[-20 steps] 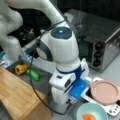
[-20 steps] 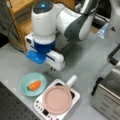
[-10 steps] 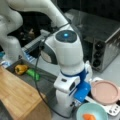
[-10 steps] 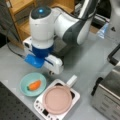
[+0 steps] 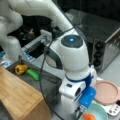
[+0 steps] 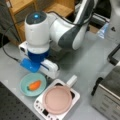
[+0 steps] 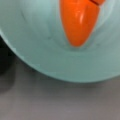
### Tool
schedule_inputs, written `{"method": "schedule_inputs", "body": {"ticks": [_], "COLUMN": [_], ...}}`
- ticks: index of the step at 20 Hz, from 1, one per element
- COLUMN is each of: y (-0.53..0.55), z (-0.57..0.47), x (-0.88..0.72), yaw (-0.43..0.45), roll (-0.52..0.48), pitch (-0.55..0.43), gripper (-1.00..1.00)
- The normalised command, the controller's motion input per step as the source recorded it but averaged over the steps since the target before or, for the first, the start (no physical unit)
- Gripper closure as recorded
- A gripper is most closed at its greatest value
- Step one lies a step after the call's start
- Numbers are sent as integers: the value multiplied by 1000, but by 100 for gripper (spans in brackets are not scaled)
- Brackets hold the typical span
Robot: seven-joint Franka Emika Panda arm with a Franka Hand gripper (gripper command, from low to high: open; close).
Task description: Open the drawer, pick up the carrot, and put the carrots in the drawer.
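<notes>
Gripper (image 5: 79,110) low over the table, right at the rim of the light-blue bowl (image 5: 101,110); in a front view the same gripper (image 6: 37,71) sits just above the bowl (image 6: 25,87) at its upper edge. Fingers are hidden under the wrist housing, so whether the jaws are open or closed cannot be told. Nothing visibly held.

The carrot (image 6: 34,85) lies inside the bowl, resting on the bottom, tilted slightly. In a front view only its top shows as an orange lump (image 5: 89,117) at the frame's bottom edge. Wrist view is filled by the bowl's inner wall (image 7: 37,50), with the carrot (image 7: 78,22) pointing its tapered tip downward; grey table (image 7: 60,105) below.

Drawer (image 5: 51,83) stands pulled out beside the wooden-topped cabinet (image 5: 20,100). In it, toward a front view's left, a yellow-orange lumpy vegetable (image 5: 20,69) lies just beside a green elongated one (image 5: 33,74).

A pink plate (image 6: 57,99) sits on a white appliance with a handle (image 6: 73,80), just beside the bowl. Silver toaster oven (image 5: 106,47) at a front view's right, behind the arm.
</notes>
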Motion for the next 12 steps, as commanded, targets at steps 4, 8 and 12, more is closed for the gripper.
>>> {"method": "schedule_inputs", "body": {"ticks": [4, 8, 12], "y": [-123, -129, -140], "z": [115, 96, 51], "x": [403, 367, 390], "yaw": [-71, -80, -81], "roll": [178, 183, 216], "pitch": [169, 196, 191], "gripper": [-100, -100, -100]}}
